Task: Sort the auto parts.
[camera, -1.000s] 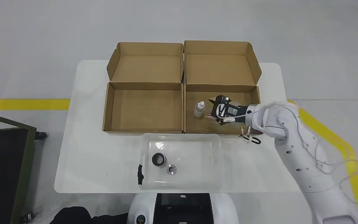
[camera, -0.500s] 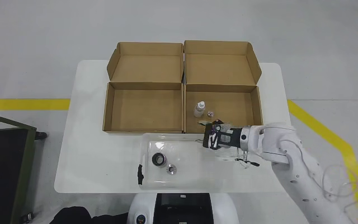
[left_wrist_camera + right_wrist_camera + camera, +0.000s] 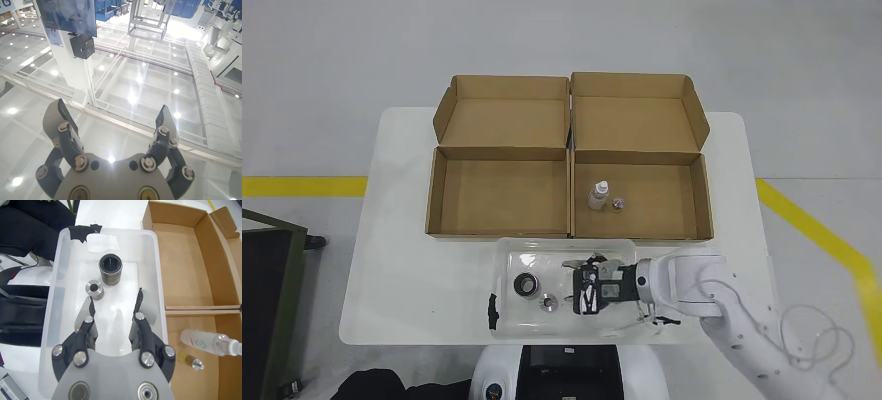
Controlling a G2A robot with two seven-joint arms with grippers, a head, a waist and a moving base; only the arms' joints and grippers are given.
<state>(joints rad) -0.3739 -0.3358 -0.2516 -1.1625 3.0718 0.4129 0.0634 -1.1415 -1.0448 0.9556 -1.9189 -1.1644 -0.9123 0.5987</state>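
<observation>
We hold our right gripper (image 3: 115, 295) wide, empty, over the clear plastic bin (image 3: 159, 279), near a small silver cylinder (image 3: 94, 291) and dark cylindrical bearing (image 3: 111, 270). Our left gripper (image 3: 112, 107) gapes too.

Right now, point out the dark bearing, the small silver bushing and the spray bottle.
dark bearing (image 3: 111, 273), right wrist view, side.
small silver bushing (image 3: 95, 294), right wrist view, side.
spray bottle (image 3: 202, 343), right wrist view, clear body.
</observation>
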